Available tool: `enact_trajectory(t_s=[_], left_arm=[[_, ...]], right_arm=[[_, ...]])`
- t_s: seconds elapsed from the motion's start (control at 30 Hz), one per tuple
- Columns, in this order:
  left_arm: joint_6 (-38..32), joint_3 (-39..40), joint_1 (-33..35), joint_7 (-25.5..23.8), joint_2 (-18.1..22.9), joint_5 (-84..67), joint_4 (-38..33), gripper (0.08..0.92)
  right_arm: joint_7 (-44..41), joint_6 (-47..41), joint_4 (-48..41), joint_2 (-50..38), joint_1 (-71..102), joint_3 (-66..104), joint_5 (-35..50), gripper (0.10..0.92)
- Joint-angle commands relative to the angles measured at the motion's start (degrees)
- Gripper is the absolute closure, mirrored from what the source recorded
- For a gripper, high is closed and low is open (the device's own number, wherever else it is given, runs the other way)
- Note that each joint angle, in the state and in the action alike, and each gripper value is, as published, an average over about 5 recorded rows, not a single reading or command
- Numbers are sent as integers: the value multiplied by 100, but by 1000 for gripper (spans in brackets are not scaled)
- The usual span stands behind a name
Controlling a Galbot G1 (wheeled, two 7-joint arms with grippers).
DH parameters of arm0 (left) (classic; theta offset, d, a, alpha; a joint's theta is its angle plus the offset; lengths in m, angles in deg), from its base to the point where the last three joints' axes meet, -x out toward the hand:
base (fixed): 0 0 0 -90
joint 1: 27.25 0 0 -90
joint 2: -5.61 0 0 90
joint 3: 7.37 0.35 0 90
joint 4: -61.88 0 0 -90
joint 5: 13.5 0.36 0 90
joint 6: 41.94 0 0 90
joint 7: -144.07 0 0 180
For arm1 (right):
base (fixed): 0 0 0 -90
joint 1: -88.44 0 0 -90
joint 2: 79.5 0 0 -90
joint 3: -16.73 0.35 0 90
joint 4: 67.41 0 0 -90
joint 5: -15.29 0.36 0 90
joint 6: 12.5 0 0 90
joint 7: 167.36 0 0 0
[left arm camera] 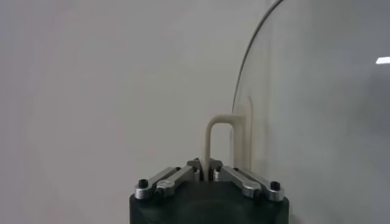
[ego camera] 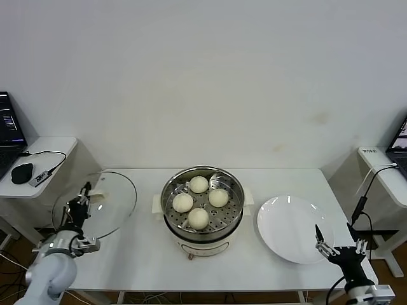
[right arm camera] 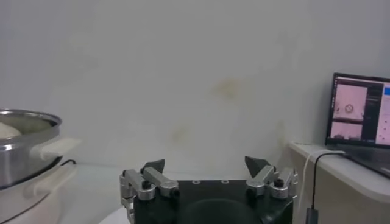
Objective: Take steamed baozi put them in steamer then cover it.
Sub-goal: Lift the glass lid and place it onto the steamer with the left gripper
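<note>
Left gripper (left arm camera: pixel 206 165) clamps the glass cover (ego camera: pixel 102 203) by its cream handle, apparently lifted, beside the steamer (ego camera: pixel 202 210) holding four baozi (ego camera: pixel 199 184); right gripper (ego camera: pixel 338 244) waits wide open near the plate (ego camera: pixel 289 229).

white plate (ego camera: pixel 289 230) on table (ego camera: pixel 127 254); mouse (ego camera: pixel 22 171), possibly laptop (ego camera: pixel 7 136) left.

Left tool (left arm camera: pixel 207 170) clamped on cream handle (left arm camera: pixel 220 137) of the cover (left arm camera: pixel 317 109), glass upright, pale wall behind
</note>
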Motion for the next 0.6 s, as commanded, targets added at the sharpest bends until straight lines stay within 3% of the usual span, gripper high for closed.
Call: enact_trajectory(t_s=[0.03,0.33,0.6], left_arm=[[859,150,329,-811,-426,-840,-2082,853],[1676,2377,-614,-1016,-465,-328,-2242,853],[2219,3156,-1597,-1856,318,1052,-1969,853]], right_arm=[[14,111,-28,40,18,-116,-326,203],[182,370,-7,310,78,-168,-1632,203],[282,374,184,544,156,-310,-2108,203]])
